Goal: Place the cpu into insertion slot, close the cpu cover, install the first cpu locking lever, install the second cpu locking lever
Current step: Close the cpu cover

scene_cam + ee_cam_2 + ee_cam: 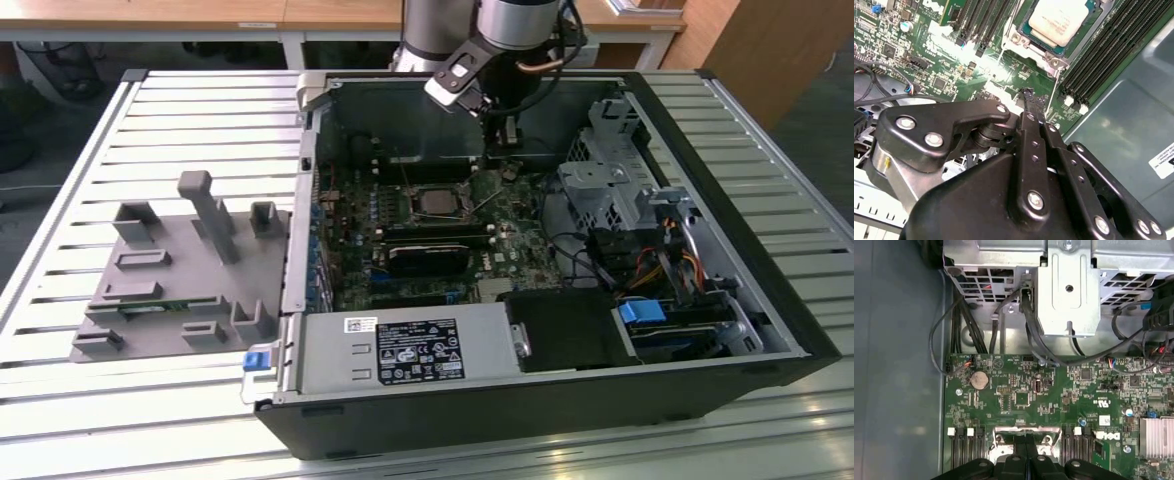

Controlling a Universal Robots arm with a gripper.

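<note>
Dull silver metal cpu (1059, 20), glossy green motherboard (954, 65)

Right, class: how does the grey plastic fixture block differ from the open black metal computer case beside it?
The grey plastic fixture block is pale grey; the open black metal computer case is black, with a green board inside. The block is clearly smaller than the case. The gripper is down inside the case, away from the block. Both rest on the slatted metal table.
</note>
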